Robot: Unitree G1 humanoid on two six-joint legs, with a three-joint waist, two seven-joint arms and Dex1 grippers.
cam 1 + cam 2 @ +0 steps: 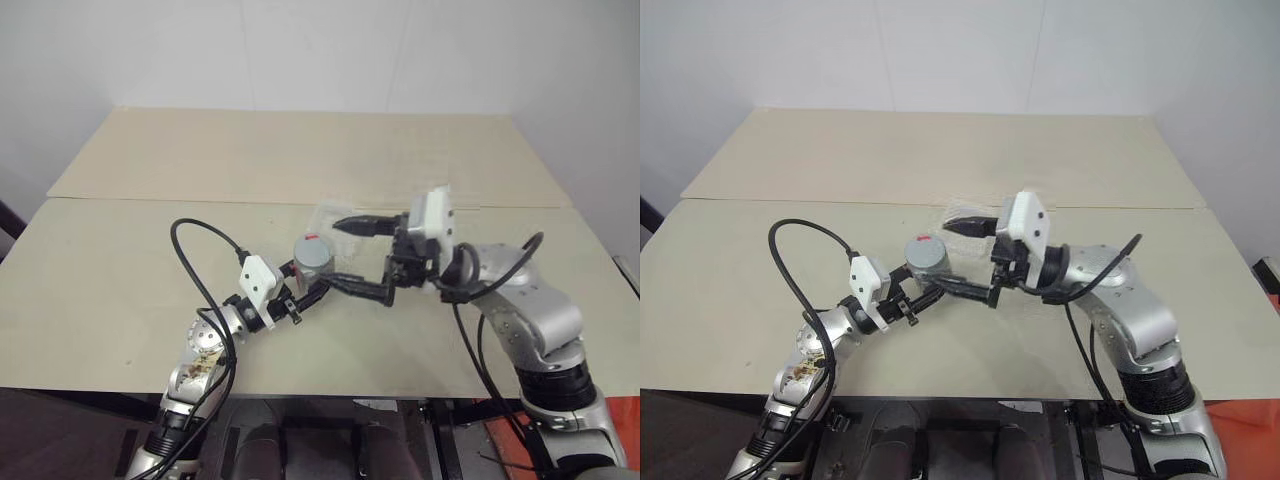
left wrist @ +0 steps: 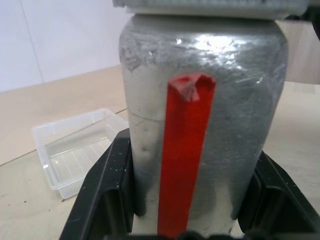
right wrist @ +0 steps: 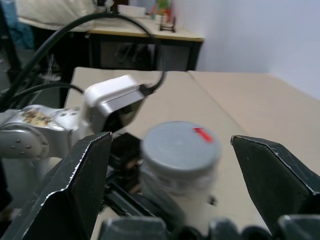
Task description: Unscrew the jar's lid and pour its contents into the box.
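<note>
Left gripper (image 1: 305, 295) clamps the jar (image 1: 312, 258) low on its body, upright and lifted off the table (image 1: 120, 290), above the middle of the table; likely so the lid (image 3: 181, 146) faces up for twisting. Lid on (red mark visible on top); unscrewing not yet done. Right gripper (image 1: 362, 256) has its jaws spread wide, one finger either side of the lid, not touching it, holding nothing. The box (image 2: 75, 147), clear and seemingly empty, sits on the table just behind the jar, partly hidden by the right gripper. Cables loop off both arms; none cross the jar. Nothing else stands nearby.
</note>
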